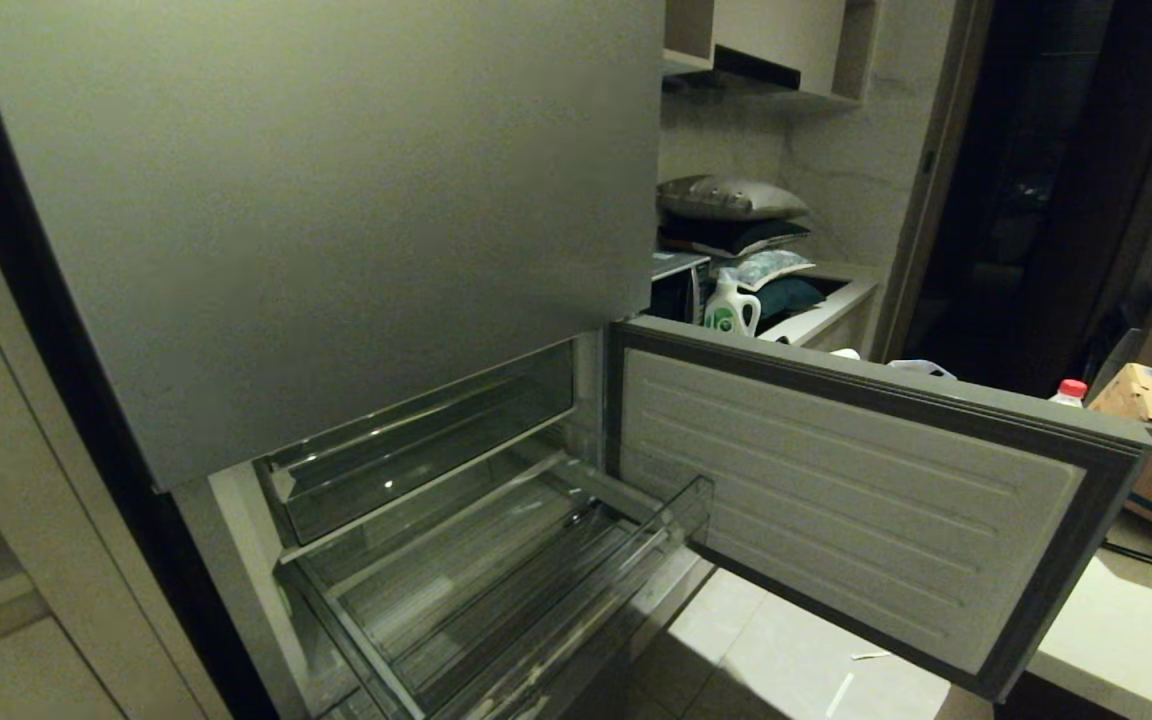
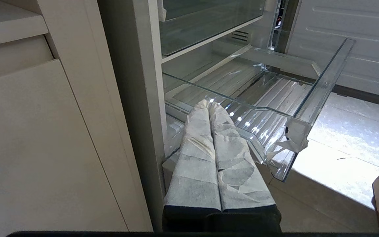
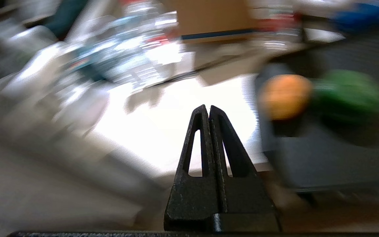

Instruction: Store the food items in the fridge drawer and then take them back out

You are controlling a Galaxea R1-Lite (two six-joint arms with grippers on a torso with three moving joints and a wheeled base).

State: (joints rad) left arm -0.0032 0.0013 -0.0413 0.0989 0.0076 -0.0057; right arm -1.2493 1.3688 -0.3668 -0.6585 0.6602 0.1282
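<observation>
I see grey-fronted fridge drawer (image 1: 876,500) pulled out, clear plastic bin (image 2: 324,82) bare. Orange roundish item (image 3: 285,97) and dark green rounded item (image 3: 349,95) side by side on dark surface. Right gripper (image 3: 208,110) clenched, holding nothing. Left gripper (image 2: 209,105), tape-wrapped, pressed closed beside bin.

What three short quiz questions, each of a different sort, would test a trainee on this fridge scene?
1. True or false: the clear bin of the open drawer holds food.
2. Multiple choice: in the right wrist view, the right gripper is (A) shut on the orange item, (B) shut on nothing, (C) wide open.
3. Fill in: the orange item lies beside a ____ item on a dark surface.

Key
1. False: the bin is empty.
2. B: the jaws are together, with the orange item off to one side.
3. Green.
</observation>
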